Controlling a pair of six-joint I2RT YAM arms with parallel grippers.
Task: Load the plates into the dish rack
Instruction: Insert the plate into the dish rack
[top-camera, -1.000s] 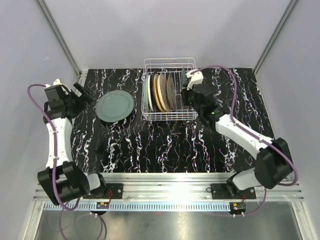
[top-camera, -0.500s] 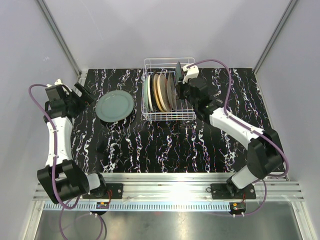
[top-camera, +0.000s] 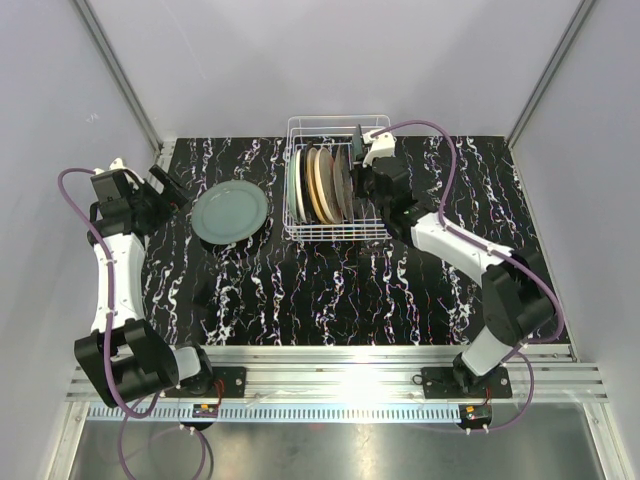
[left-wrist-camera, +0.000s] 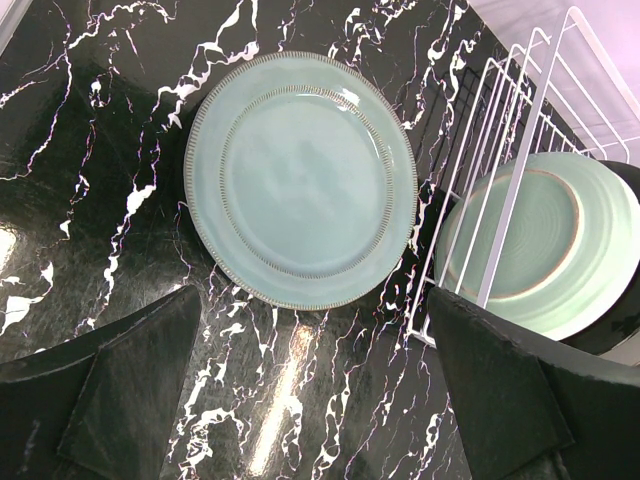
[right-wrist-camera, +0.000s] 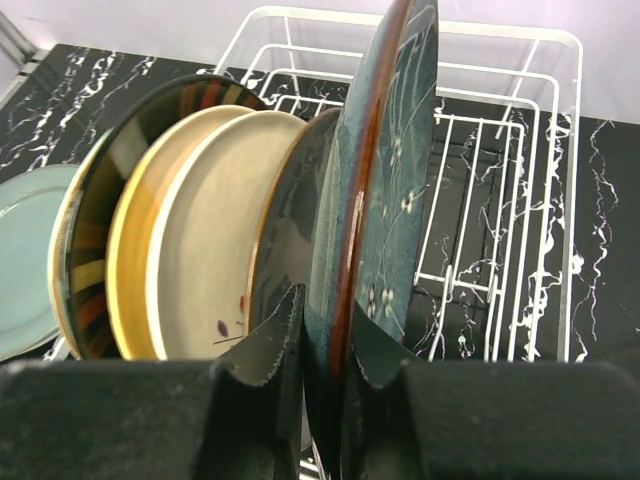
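The white wire dish rack (top-camera: 300, 128) stands at the back middle of the table with several plates upright in it. My right gripper (top-camera: 362, 170) is shut on a dark teal plate with a brown rim (right-wrist-camera: 385, 190) and holds it on edge over the rack's right part, beside the other racked plates (right-wrist-camera: 200, 240). A pale green plate (top-camera: 230, 211) lies flat on the table left of the rack; it also shows in the left wrist view (left-wrist-camera: 300, 180). My left gripper (left-wrist-camera: 310, 400) is open and empty, left of that plate.
The rack's right part (right-wrist-camera: 500, 200) holds no plates. The rack's left wall (left-wrist-camera: 500, 180) shows in the left wrist view with a pale green plate (left-wrist-camera: 545, 245) behind it. Grey enclosure walls stand close at left, right and back.
My right gripper has moved left over the rack, holding the dark teal plate on edge above its right side. The left arm has stayed put.
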